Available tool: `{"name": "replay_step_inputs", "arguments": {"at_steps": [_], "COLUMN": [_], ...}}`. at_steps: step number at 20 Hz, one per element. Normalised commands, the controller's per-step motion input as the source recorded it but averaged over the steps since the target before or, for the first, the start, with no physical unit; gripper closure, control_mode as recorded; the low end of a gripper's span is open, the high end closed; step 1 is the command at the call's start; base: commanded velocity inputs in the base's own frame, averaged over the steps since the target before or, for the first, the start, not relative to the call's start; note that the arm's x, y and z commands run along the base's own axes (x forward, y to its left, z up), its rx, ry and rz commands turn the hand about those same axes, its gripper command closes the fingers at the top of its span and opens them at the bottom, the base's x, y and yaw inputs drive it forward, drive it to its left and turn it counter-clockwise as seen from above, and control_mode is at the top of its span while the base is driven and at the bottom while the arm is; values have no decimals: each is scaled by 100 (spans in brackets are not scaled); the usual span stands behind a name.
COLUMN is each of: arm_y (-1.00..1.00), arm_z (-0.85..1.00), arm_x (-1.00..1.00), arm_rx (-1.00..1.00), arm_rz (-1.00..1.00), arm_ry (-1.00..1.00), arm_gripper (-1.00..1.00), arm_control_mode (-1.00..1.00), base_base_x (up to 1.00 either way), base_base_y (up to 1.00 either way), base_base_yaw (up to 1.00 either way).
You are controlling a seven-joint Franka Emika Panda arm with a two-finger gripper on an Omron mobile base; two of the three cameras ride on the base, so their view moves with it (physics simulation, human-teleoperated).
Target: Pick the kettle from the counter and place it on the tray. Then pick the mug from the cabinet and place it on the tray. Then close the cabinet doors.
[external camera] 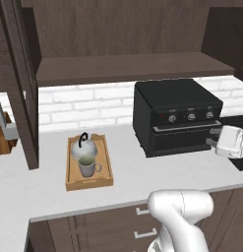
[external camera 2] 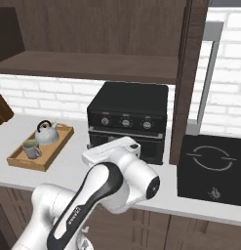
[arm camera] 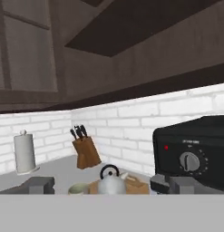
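Left door (external camera: 24, 88): It stood swung open at the far left of the left base view, edge-on to me, its long axis upright.

Tray (external camera: 74, 183): It lay on the bench (external camera: 133, 172) with its long axis running from the bench's front edge toward the brick wall.

Kettle (external camera: 83, 147): It sat at the tray's far end, upright, its black handle arched over the top.

Mug (external camera: 87, 166): It stood at the tray's near end, just in front of the kettle, its handle turned toward the oven (external camera: 177, 118).

Cabinet (external camera: 128, 66): Its one wide shelf lay bare, so I judged both placing steps done and only the doors left.

Pincer (arm camera: 102, 185): In the hand view my two finger tips stood wide apart with nothing between them, released. It looked across the bench toward the tray, the knife block (arm camera: 86, 152) and the paper roll (arm camera: 25, 152).

Right door (external camera 2: 190, 73): It stood open too, edge-on in the right base view, upright between the oven and the hob (external camera 2: 212, 168).

Relation for the coming move: My hand hung at the right, in front of the oven, so I judged the right door much the nearer. It lay to my right and above me, and its upright edge would need a sideways push toward the shelf.
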Motion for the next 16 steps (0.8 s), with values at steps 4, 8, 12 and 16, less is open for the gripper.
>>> {"name": "replay_step_inputs", "arguments": {"at_steps": [4, 8, 12, 16], "arm_y": [-60, -74, -78, -67], "arm_z": [0, 14, 21, 30], "arm_x": [0, 0, 0, 0], "arm_rx": [19, 8, 6, 3], "arm_rz": [0, 4, 0, 0], "arm_ry": [-20, -20, -23, -11], "arm_gripper": [-100, -100, -100, -100], "arm_control_mode": [-100, -100, -100, -100], "base_base_x": [0, 0, 0, 0], "base_base_y": [0, 0, 0, 0], "base_base_yaw": [0, 0, 0, 0]}}
